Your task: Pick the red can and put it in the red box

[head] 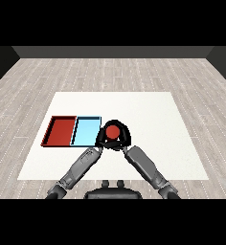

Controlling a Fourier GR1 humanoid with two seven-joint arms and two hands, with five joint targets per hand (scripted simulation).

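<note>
Head view shows both hands, left hand (101, 139) and right hand (125, 138), curled around the upright red can (113, 130) beside the light blue tray (85, 131), with the red tray (60, 130) further left on the worktop (148, 115).

Most of the white table (148, 107) is bare: the whole right half, the far strip behind the trays, and the near left corner all give a hand room to move. The crowded bit is just right of the light blue tray (86, 130). Both hands meet there, the left hand (101, 139) and right hand (126, 139) curled round the red can (113, 131) from either side, so nothing passes between them. The can sits just beside the blue tray's right rim. The red tray (61, 130) lies on the far side of the blue one, touching it, so the blue tray sits right between the can and the red tray. Both trays look shallow, low rims only. The left forearm (79, 165) slants across the table's near edge below the blue tray.
</note>
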